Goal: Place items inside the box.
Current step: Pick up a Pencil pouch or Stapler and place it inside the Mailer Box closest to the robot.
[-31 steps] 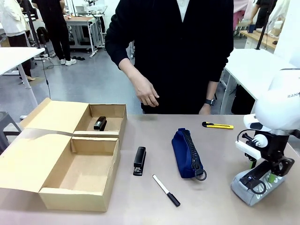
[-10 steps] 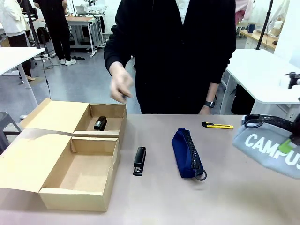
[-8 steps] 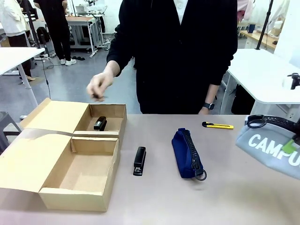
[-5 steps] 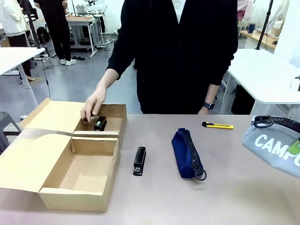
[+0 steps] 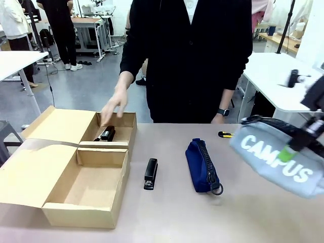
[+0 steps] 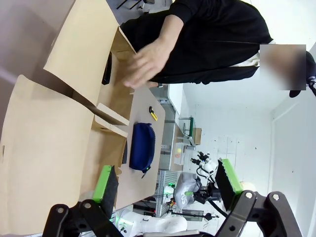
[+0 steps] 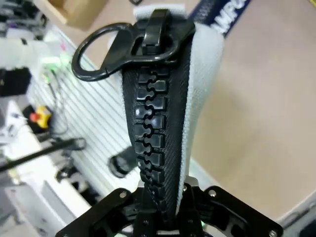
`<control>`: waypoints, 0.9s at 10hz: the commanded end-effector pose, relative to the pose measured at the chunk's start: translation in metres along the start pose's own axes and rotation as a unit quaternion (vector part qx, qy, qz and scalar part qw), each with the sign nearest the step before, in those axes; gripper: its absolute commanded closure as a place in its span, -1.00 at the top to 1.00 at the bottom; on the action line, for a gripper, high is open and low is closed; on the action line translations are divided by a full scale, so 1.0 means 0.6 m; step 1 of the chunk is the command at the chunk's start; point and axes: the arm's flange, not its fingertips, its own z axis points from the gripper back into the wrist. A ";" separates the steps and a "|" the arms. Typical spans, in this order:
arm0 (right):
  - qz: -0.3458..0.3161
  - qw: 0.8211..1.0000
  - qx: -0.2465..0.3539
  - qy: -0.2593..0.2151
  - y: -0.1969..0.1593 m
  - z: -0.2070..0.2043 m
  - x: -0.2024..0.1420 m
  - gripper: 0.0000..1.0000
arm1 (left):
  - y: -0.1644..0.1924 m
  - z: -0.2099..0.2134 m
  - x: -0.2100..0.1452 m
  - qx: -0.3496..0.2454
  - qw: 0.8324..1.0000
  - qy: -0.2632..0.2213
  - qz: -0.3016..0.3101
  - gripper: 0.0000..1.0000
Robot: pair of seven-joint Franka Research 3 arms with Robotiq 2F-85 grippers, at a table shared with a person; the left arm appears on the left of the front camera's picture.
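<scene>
My right gripper [image 5: 297,143] is shut on the grey "CAMPUS" pouch [image 5: 276,162], which hangs above the table's right side. In the right wrist view the gripper [image 7: 165,200] clamps the pouch's black zip [image 7: 157,123]. The navy pouch [image 5: 202,165] and a black stapler [image 5: 150,173] lie mid-table. The yellow utility knife [image 5: 226,134] peeks out behind the grey pouch. The open cardboard box [image 5: 55,215] sits at the left, with a second black stapler [image 5: 107,133] in its far compartment. The person's hand [image 5: 114,108] hovers over that compartment. My left gripper [image 6: 168,183] is open above the box flaps [image 6: 74,49]. The marker is hidden.
The box's near compartment [image 5: 93,185] holds nothing and its lid flaps lie open to the left. The person stands at the far edge, other hand resting near the knife. The navy pouch [image 6: 142,153] and the knife [image 6: 153,113] lie beyond the box in the left wrist view.
My right gripper lifted the grey pouch off the table. The person took the marker from the table, reached into the far compartment, then raised the hand.
</scene>
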 end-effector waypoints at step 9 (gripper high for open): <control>-0.120 0.992 -0.009 -0.049 0.476 -0.279 0.297 -0.90 | 0.001 0.001 -0.002 -0.005 1.000 0.001 -0.008 1.00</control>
